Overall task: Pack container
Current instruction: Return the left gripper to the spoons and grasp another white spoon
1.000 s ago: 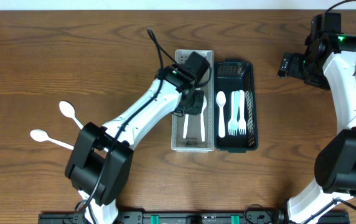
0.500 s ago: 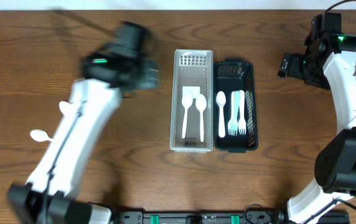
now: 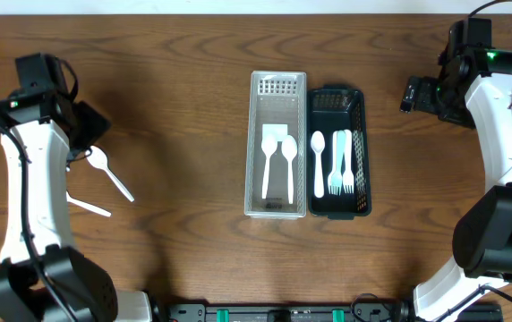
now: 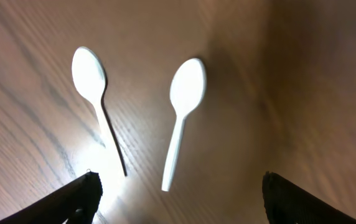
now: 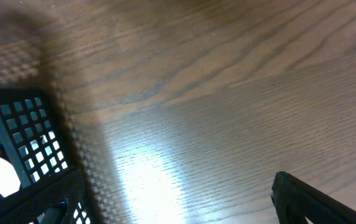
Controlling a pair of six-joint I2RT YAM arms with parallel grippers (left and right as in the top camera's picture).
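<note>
Two white plastic spoons lie on the table at the left: one [image 3: 113, 176] in full view, the other [image 3: 89, 207] partly hidden under my left arm. Both show in the left wrist view, one to the left [image 4: 97, 106] and one to the right [image 4: 183, 118]. My left gripper [image 3: 90, 127] hovers above them, open and empty [image 4: 178, 205]. The clear tray [image 3: 256, 134] holds two white spoons [image 3: 279, 165]. The black basket [image 3: 360, 116] beside it holds a white spoon [image 3: 318, 161] and two forks [image 3: 342, 165], one pale teal and one white. My right gripper [image 3: 410, 93] is open and empty [image 5: 184, 205], right of the basket.
The black basket's mesh corner [image 5: 16, 137] fills the left of the right wrist view, with bare wood beside it. A black rail [image 3: 283, 313] runs along the table's front edge.
My left arm has swung from over the clear tray to the far left, above the two loose spoons. A second spoon now lies in the clear tray. The right arm has not moved.
</note>
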